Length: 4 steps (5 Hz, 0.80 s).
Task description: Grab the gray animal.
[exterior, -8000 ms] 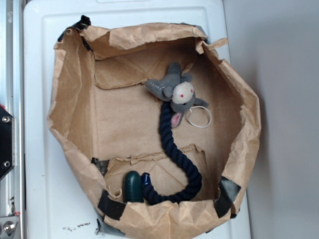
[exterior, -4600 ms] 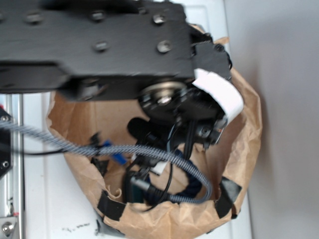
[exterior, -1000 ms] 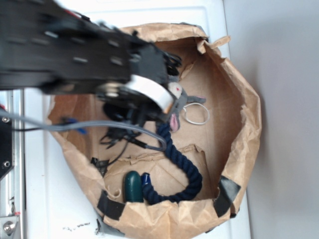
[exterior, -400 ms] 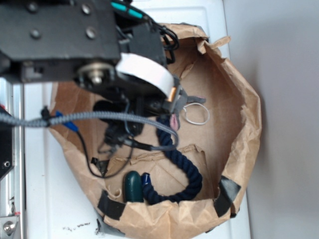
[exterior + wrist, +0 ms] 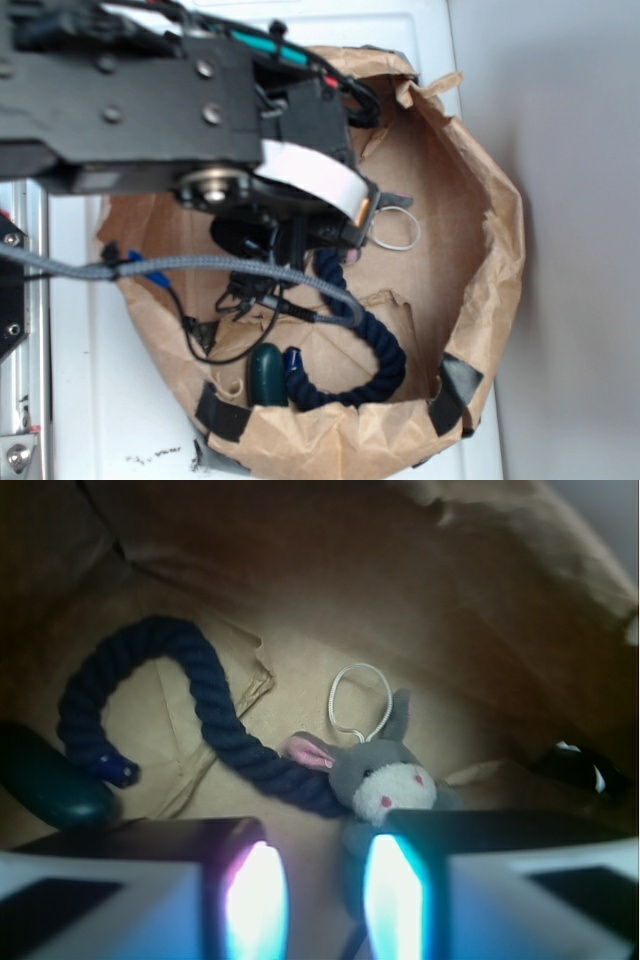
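The gray animal (image 5: 388, 782), a small plush with a cream face, red dot eyes and a pink ear, lies on the floor of the paper bag (image 5: 300, 610). Its thick navy rope tail (image 5: 190, 695) curls away to the left. My gripper (image 5: 322, 885) is open just in front of it. The toy's head sits above the right finger (image 5: 400, 890), and part of its body shows in the gap. In the exterior view my arm (image 5: 180, 110) covers the toy, leaving only a gray ear tip (image 5: 396, 201) and the rope tail (image 5: 378, 345) visible.
A thin white ring (image 5: 360, 702) lies just behind the toy, also visible as a white ring (image 5: 398, 235) in the exterior view. A dark green oblong object (image 5: 266, 372) rests at the bag's near-left corner. Crumpled brown bag walls (image 5: 495, 250) enclose everything.
The arm swung in over the bag and settled above the toy. Over the last half second the wrist shifted slightly right and down. The toy, ring and green object stayed where they were.
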Available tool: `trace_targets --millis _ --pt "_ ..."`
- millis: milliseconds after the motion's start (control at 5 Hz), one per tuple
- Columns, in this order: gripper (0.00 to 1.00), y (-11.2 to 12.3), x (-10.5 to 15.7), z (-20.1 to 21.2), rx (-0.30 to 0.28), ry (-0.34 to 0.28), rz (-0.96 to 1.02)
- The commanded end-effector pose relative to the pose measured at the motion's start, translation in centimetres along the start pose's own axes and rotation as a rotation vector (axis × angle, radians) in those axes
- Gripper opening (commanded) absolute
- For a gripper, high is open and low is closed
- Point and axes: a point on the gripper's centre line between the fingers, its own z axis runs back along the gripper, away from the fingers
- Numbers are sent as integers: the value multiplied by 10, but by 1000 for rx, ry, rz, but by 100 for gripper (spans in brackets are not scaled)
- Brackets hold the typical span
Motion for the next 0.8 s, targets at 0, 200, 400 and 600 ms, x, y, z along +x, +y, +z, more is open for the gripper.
trace_targets --millis 0,200,400,600 --pt "100 24 0 -26 16 -52 -84" --pt "100 32 -2 -32 -12 -14 -142" --pt "100 36 -10 -32 -24 37 -204" --pt "100 44 -16 -29 6 127 -218"
